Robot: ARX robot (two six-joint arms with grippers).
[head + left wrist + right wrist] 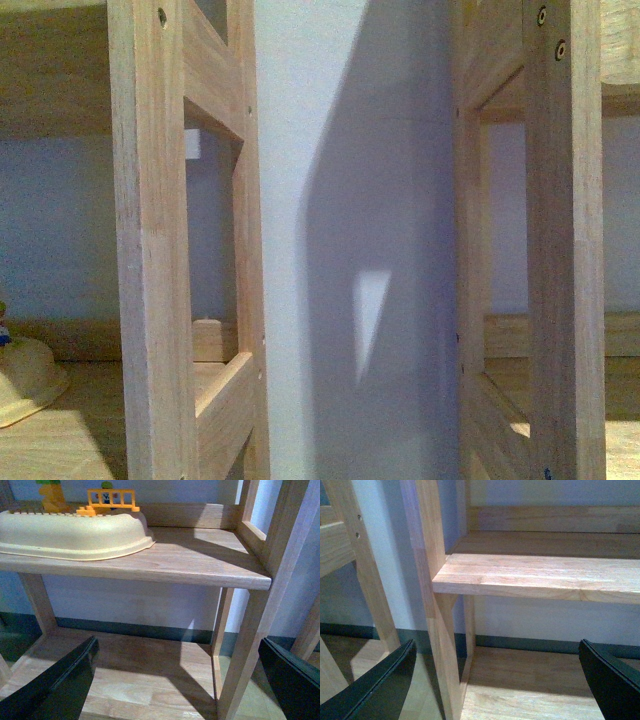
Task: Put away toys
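Two shelf units face the robot. Both grippers, left and right, hang spread wide and empty before them, presumably ready for grasping. No plush toy shows anywhere; a tray holds blocks.

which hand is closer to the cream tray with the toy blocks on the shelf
Left. The left hand is open, facing the shelf that holds the cream tray. The right hand faces a bare shelf on another unit; its view shows no tray.
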